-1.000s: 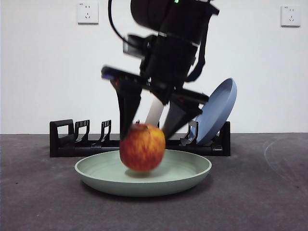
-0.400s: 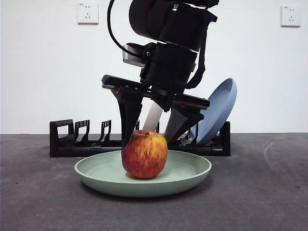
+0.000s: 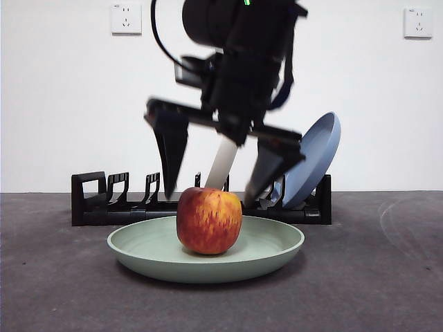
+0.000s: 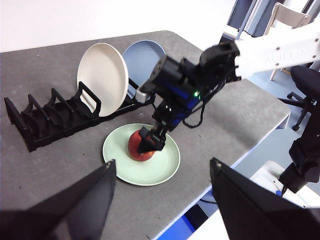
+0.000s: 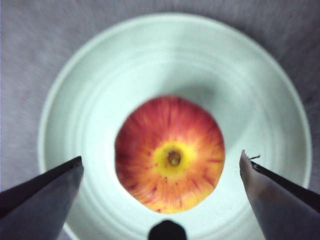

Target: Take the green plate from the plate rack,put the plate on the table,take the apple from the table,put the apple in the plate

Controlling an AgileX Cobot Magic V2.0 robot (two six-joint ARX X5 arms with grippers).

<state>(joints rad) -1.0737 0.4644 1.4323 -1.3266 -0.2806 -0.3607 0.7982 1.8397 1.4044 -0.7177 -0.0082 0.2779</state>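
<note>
The red and yellow apple (image 3: 209,221) rests in the middle of the pale green plate (image 3: 277,246), which lies flat on the dark grey table (image 3: 55,290) in front of the plate rack (image 3: 90,200). My right gripper (image 3: 209,200) hangs open just above the apple, its jaws spread wide on either side and touching nothing. From the right wrist view I look straight down on the apple (image 5: 170,155) in the green plate (image 5: 100,75), with the right gripper (image 5: 161,157) open over it. My left gripper (image 4: 162,164) is open and empty, high above the table.
A cream-white plate (image 4: 102,72) and a blue plate (image 3: 315,155) stand in the rack's right end. The black rack (image 4: 45,125) has bare slots at its other end. The table's edge (image 4: 240,150) lies close to the green plate (image 4: 160,165).
The apple came down onto the green plate and now rests there. The right gripper's jaws spread wider and let go of the apple.
</note>
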